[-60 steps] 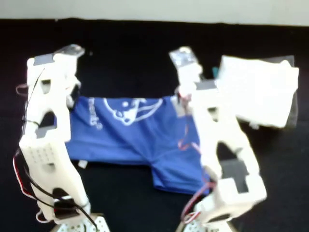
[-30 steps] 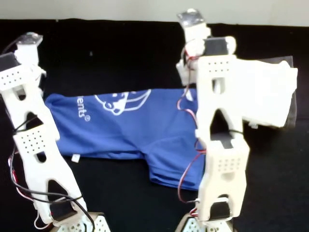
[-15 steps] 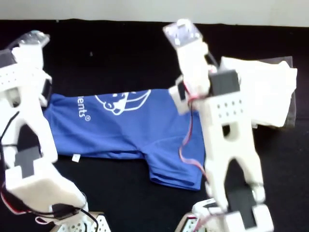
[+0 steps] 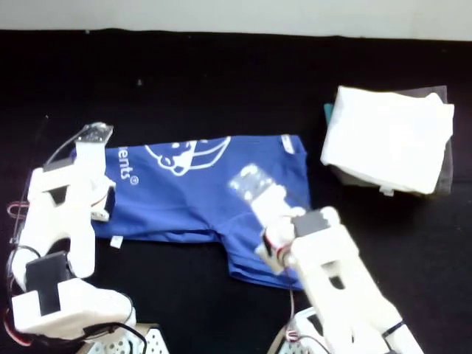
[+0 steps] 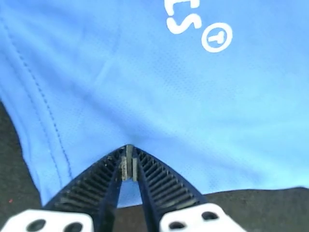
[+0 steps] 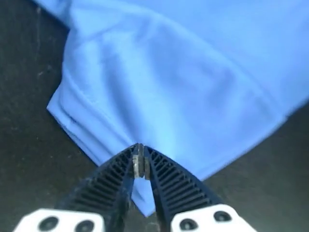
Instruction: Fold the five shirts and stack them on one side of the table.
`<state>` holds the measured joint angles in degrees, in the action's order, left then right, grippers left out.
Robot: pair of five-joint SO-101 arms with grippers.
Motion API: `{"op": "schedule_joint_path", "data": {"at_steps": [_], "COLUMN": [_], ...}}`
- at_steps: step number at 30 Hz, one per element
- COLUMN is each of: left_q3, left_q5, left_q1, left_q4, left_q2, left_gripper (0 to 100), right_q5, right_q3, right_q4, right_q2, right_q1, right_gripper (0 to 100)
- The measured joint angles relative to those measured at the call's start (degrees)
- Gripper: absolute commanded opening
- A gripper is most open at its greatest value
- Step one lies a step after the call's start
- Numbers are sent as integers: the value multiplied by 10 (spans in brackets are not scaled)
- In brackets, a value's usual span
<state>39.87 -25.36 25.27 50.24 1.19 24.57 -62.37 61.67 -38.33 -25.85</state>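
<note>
Bright, even light. The white folded stack glares, its creases washed out; the black surface swallows shadows. Soft shading marks the folds of the blue shirt.

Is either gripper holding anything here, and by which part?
Cannot be told. Both the left gripper and right gripper are shut with tips over the blue shirt, but pinched cloth isn't visible.

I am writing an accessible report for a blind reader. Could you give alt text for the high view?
A blue fabric shirt with white print lies on a black table, the white plastic left arm and right arm bent over its two ends. A stack of folded shirts, white on top, sits to its right.
</note>
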Motion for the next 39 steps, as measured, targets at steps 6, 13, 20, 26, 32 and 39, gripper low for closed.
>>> {"op": "schedule_joint_path", "data": {"at_steps": [6,13,20,26,32,39], "left_q3": [56,60,60,60,60,60], "left_q5": [1,1,1,1,1,1], "left_q1": [0,0,0,0,0,0], "left_q4": [-62,-67,-68,-68,-68,-68], "left_q2": [18,18,18,18,18,18], "left_gripper": [12,12,12,12,12,12], "right_q5": [0,0,0,0,0,0], "right_q3": [-65,-91,-91,-25,33,-16], "right_q4": [-66,-69,-17,63,151,137], "right_q2": [-3,-6,-16,-16,-16,-15], "right_q1": [-7,-26,-131,-128,-124,-157], "right_gripper": [6,6,6,127,214,213]}}
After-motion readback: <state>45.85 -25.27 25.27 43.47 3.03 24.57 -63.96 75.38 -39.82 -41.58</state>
